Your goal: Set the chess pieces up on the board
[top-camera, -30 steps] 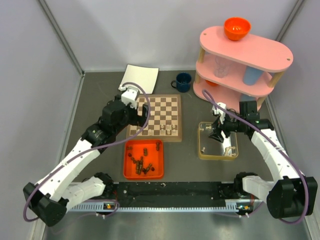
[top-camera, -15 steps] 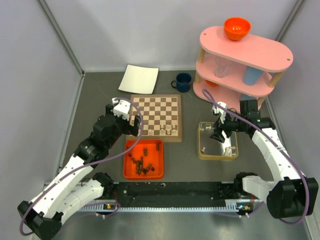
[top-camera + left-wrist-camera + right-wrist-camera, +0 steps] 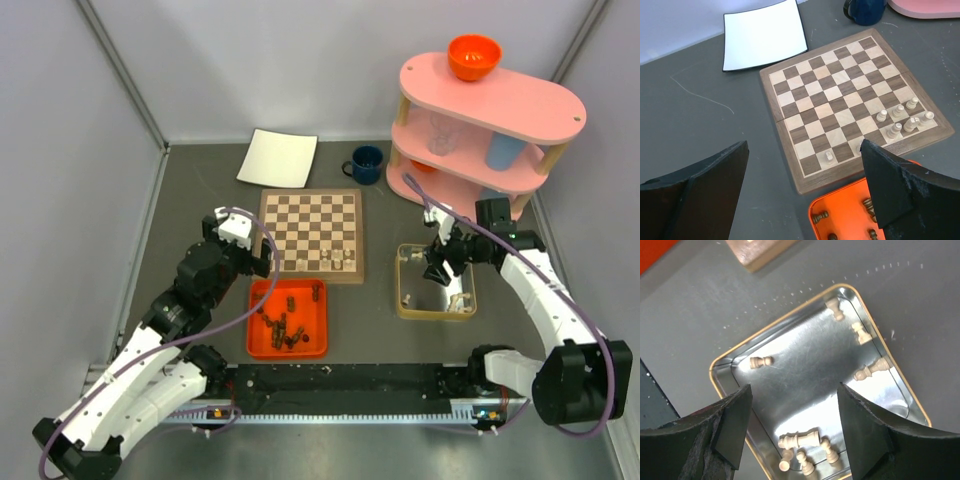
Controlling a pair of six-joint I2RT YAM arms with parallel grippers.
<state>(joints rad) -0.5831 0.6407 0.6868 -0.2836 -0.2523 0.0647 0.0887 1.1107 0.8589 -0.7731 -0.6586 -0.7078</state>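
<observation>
left claw (image 3: 804,152) released; right claw (image 3: 794,390) released over tin (image 3: 805,355); eight pale chess pieces (image 3: 898,110) visible on board (image 3: 840,85)

board (image 3: 310,215): pale chess pieces (image 3: 340,260) on near rows (a handful)
orange tray (image 3: 313,343): just nearer than board, holds dark pieces (image 3: 283,325)
tin (image 3: 402,300): right of board

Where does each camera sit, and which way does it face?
Top external: above, behind the bases, looking down at the board; left and right arm show.
Left wrist: on the left arm, facing the board and orange tray; open jaws show.
Right wrist: facing down into the metal tin; open jaws show.
Top and left wrist share the board.
</observation>
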